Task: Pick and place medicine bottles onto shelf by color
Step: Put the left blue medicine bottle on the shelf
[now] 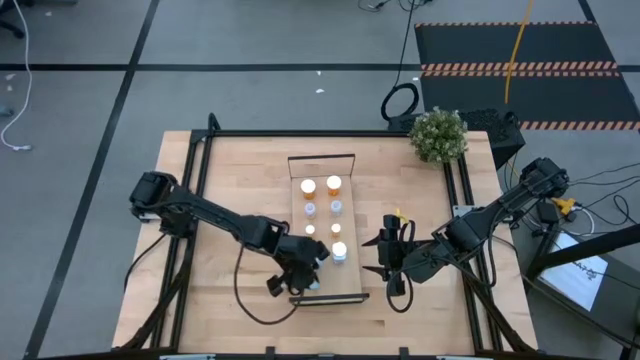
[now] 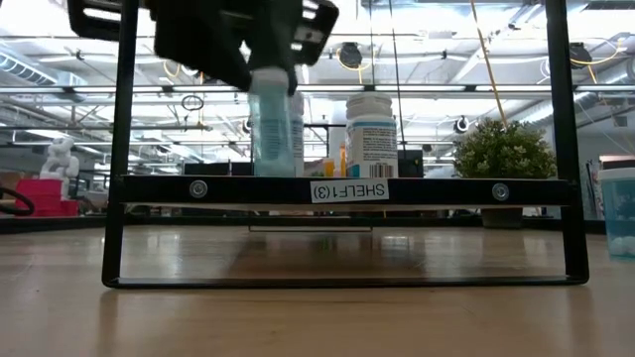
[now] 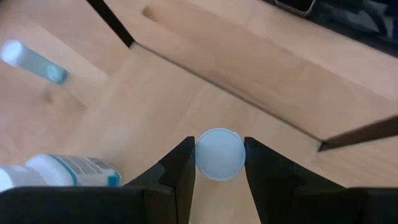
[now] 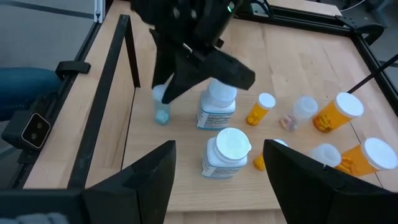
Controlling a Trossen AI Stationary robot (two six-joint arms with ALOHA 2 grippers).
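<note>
1. The left claw (image 1: 305, 277) hung over the near end of the shelf (image 1: 347, 285), its fingers (image 3: 180, 171) clamped on a small pale blue bottle (image 3: 219, 154) by its white cap
2. In the low view that bottle (image 2: 273, 124) hung upright just above the shelf's dark front rail (image 2: 337, 190), beside a larger white bottle with a blue label (image 2: 372, 134)
3. The right claw (image 1: 392, 257) waited over the counter (image 1: 230, 190) just right of the shelf, its fingers (image 4: 146, 180) spread wide and gripping nothing
4. The other medicine bottles stood in two rows on the shelf: orange ones (image 1: 334, 184) at the far end, pale ones (image 1: 310, 209) in the middle, white ones (image 1: 339, 250) nearer
5. A potted plant (image 1: 438, 134) sat at the counter's far right corner
</note>
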